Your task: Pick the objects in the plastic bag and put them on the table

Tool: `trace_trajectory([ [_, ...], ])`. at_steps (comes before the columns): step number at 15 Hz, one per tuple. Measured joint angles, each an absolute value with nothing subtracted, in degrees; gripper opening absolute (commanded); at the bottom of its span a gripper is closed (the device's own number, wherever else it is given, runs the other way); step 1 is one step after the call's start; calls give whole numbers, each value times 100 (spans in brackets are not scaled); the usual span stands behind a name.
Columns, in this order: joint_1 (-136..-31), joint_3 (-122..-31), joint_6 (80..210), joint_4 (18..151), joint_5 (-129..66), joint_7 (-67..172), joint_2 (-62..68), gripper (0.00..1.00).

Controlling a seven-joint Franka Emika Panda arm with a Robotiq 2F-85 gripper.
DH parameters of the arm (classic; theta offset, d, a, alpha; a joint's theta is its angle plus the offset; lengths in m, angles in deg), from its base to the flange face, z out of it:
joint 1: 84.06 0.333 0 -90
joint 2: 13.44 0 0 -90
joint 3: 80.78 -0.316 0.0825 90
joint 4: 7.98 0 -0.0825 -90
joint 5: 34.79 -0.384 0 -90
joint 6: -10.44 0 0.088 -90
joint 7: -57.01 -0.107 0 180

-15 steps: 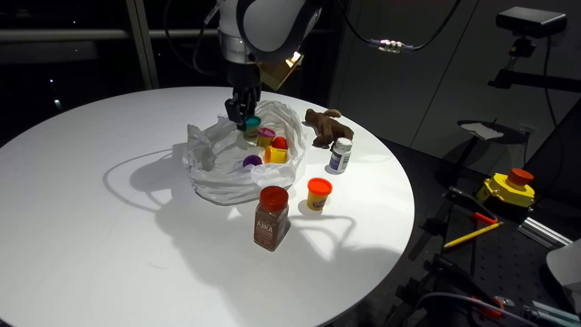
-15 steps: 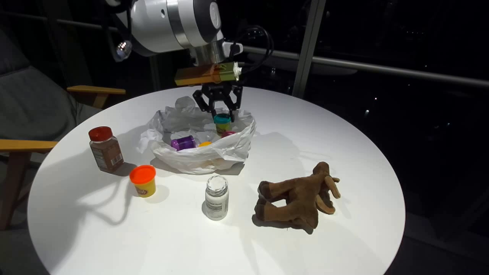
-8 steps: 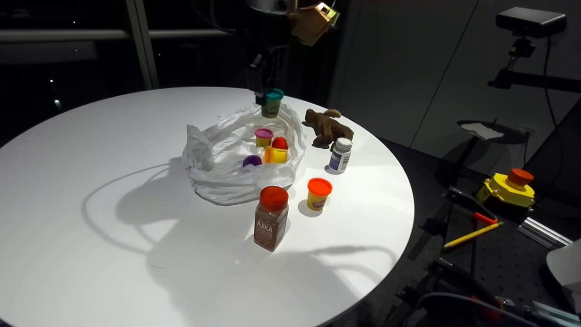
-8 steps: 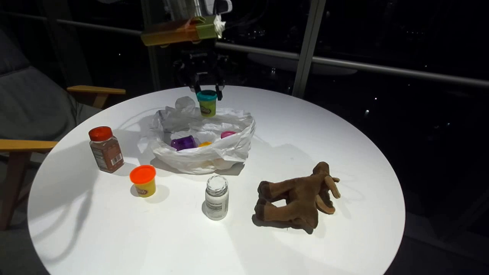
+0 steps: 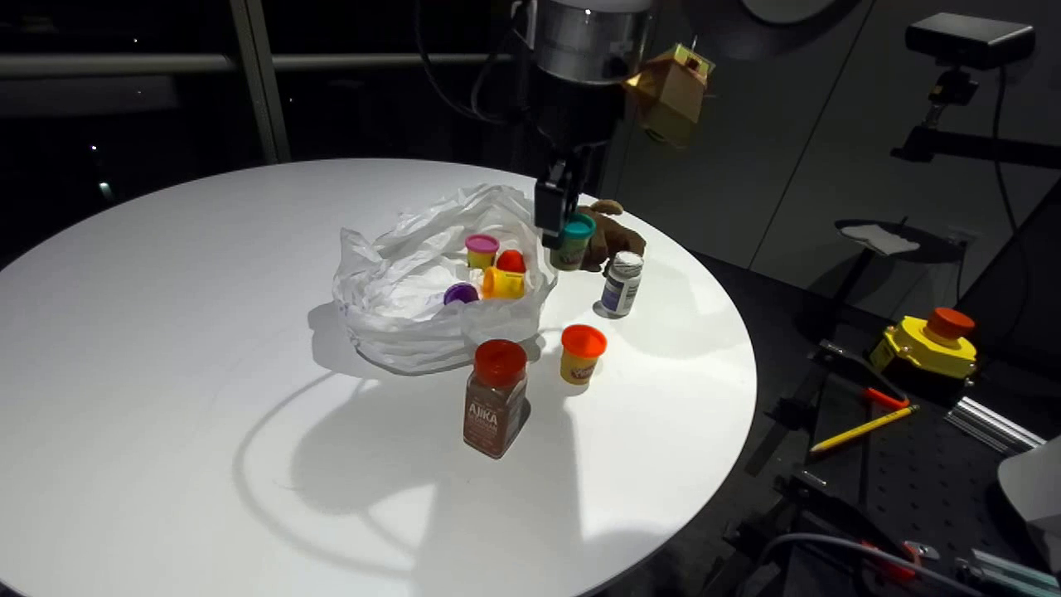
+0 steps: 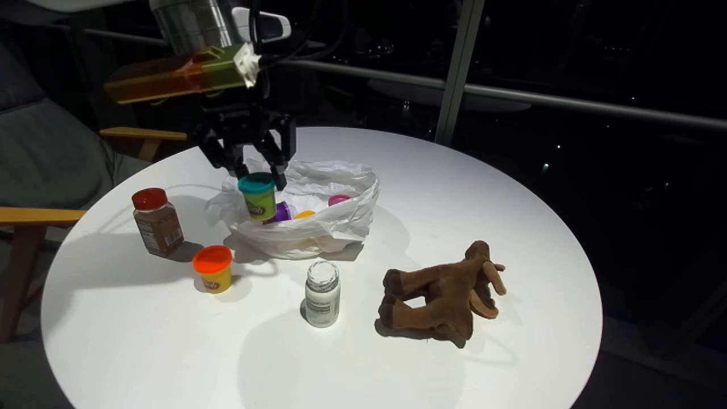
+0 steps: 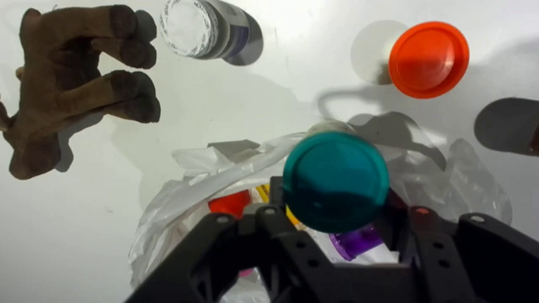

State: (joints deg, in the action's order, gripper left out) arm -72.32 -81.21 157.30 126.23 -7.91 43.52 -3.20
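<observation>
Wrist view: claw [image 7: 335, 195] aimed down w/ teal-lid tub [image 7: 335, 181] gripped (lid up), nr bag [image 7: 181, 203]

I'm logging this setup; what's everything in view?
Table: 1, white, centre
Plastic bag: 1, white, on table
Pink-lidded tub: 1, yellow, in bag
Purple tub: 1, purple, in bag
Yellow tub: 1, yellow, in bag
Red item: 1, red, in bag
Teal-lidded tub: 1, green, raised above table
Orange-lidded tub: 1, yellow, on table
Red-lidded jar: 1, brown, on table
Bottle: 1, white, on table
Plush animal: 1, brown, on table
Chair: 1, grey, beside table
Emergency stop: 1, yellow/red, off table
Pencil: 1, yellow, off table
Camera: 1, black, off table
Hardware: count unclear, black/silver, off table
Arm: 1, white/silver, above table
Wrist box: 1, orange/green, on arm
Gripper: 1, black, holding teal-lidded tub
</observation>
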Motion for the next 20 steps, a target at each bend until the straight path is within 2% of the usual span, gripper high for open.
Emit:
trace_trajectory([
  [8,-7244,-7966,16787,13915,540,3424,-546,26],
  [18,-7629,-7555,17924,14158,848,3760,48,26],
  [19,-7685,-7555,18054,14156,848,3870,156,76],
  [20,-7733,-7555,18161,14155,848,3983,253,77],
])
